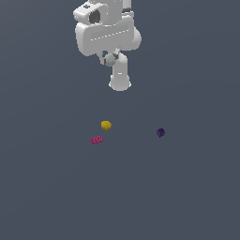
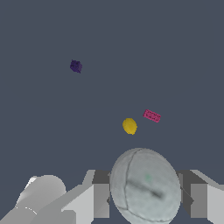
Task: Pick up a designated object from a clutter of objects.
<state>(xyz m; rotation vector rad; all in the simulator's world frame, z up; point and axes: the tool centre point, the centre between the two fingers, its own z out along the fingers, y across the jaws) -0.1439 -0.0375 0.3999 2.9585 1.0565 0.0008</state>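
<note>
**A:** Where was the target relative to your tool at that point?

**B:** Already between my fingers. My gripper (image 2: 146, 192) was closed on the pale grey-white ball (image 2: 145, 186), one finger pad on each side of it in the wrist view. In the exterior view the ball (image 1: 110, 59) sat tucked under the hand, high up and well above the floor (image 1: 187, 197).

**A:** So no approach left?

**B:** None, I judged. The relation that mattered was ball to floor: it was clear of the surface and well apart from the other three items. Next move was only holding or carrying up, so grip security was the one concern.

**A:** Long axis?

**B:** None to speak of. It was roundish, so finger orientation didn't matter. The flip side was that a round body could roll out of flat pads if I loosened.

**A:** What did it look like?

**B:** Pale grey-white, mottled with a faint greenish tint, thin dark seam lines curving over the surface. It filled the space between the pads.

**A:** Rest of the clutter?

**B:** All on the floor. Yellow lump (image 1: 106, 125) and magenta block (image 1: 97, 139) near each other; dark purple ball (image 1: 161, 132) well off toward the exterior view's right. Nothing touched.
</note>
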